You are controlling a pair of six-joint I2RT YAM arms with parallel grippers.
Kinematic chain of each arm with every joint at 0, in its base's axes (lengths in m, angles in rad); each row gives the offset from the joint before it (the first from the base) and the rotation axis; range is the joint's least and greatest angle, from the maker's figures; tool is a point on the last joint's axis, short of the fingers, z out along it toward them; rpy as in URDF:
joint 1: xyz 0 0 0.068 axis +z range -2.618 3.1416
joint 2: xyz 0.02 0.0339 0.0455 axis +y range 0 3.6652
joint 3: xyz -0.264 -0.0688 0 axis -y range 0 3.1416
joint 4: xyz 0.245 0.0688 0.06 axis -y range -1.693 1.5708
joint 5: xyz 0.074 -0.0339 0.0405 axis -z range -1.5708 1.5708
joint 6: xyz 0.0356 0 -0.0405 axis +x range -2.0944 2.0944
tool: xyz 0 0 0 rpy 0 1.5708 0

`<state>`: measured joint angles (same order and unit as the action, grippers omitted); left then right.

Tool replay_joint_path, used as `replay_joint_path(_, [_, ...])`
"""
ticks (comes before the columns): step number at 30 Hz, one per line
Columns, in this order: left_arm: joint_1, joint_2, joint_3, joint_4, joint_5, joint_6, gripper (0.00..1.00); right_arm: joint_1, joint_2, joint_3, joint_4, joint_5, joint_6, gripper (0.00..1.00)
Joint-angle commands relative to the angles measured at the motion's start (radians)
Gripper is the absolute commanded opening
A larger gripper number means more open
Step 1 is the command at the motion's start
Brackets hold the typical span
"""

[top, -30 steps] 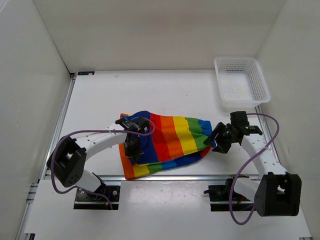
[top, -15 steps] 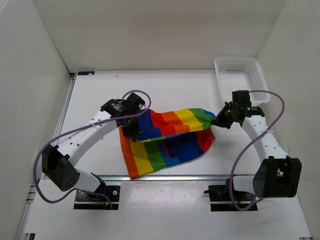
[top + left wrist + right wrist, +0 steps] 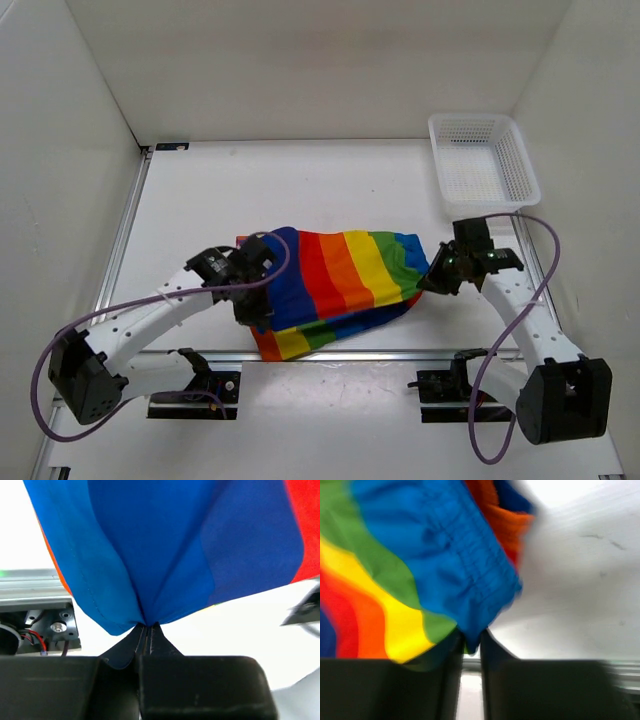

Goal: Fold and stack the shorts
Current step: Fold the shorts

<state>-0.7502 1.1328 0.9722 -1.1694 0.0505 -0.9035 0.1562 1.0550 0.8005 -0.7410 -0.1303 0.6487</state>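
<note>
Currently, the shorts (image 3: 345,270) are held spread between both arms, low over the near half of the table (image 3: 300,180). At the left, the left gripper (image 3: 147,626) is closed tight on a bunched blue edge of the cloth. The fabric is judged light, soft and limp: it drapes and puckers at each pinch, so hems or the waistband are to be preferred as grip points. At the right, the right gripper (image 3: 472,641) is nearly closed on the gathered blue waistband corner. Further right, the white mesh basket (image 3: 484,118) is set at the far corner; nothing is seen in it.
</note>
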Motion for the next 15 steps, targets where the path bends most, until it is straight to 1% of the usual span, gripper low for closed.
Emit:
replay_joint_path(1, [-0.035, -0.013, -0.124, 0.068, 0.086, -0.035, 0.11, 0.009, -0.007, -0.113, 0.059, 0.095, -0.015, 0.26])
replay_joint_path(2, [-0.035, 0.026, -0.191, 0.1, 0.138, -0.026, 0.26, 0.009, -0.007, -0.128, 0.077, 0.106, -0.015, 0.46])
replay_joint_path(3, [-0.035, 0.051, -0.211, 0.146, 0.156, -0.014, 0.34, 0.009, 0.025, -0.129, 0.086, 0.116, -0.026, 0.53])
replay_joint_path(4, [-0.035, 0.077, -0.211, 0.146, 0.157, -0.003, 0.44, 0.009, 0.037, -0.109, 0.077, 0.141, -0.035, 0.6])
replay_joint_path(5, [-0.044, 0.122, -0.192, 0.137, 0.135, 0.017, 0.55, 0.009, 0.037, -0.089, 0.065, 0.159, -0.035, 0.7])
replay_joint_path(6, [-0.044, 0.134, -0.167, 0.119, 0.111, 0.017, 0.67, 0.009, 0.037, -0.069, 0.051, 0.176, -0.035, 0.74])
replay_joint_path(7, [-0.044, 0.134, -0.138, 0.067, 0.082, 0.017, 0.92, 0.009, 0.037, -0.026, 0.023, 0.191, -0.047, 0.78])
replay_joint_path(8, [-0.044, 0.124, -0.11, 0.042, 0.051, 0.017, 1.0, 0.009, 0.027, -0.003, 0.009, 0.208, -0.047, 0.8])
replay_joint_path(9, [-0.044, 0.113, -0.057, 0.024, -0.005, 0.017, 1.0, 0.009, 0.014, 0.018, -0.001, 0.236, -0.056, 0.83])
replay_joint_path(11, [-0.032, 0.091, 0.003, -0.03, -0.061, -0.006, 1.0, 0.009, 0.014, 0.063, -0.012, 0.245, -0.069, 0.85])
replay_joint_path(12, [-0.032, 0.091, 0.014, -0.03, -0.096, -0.006, 1.0, 0.009, 0.026, 0.072, -0.012, 0.245, -0.069, 0.86])
replay_joint_path(15, [0.038, 0.091, -0.007, -0.006, -0.106, -0.006, 1.0, -0.012, 0.103, 0.106, 0.003, 0.255, -0.08, 0.87])
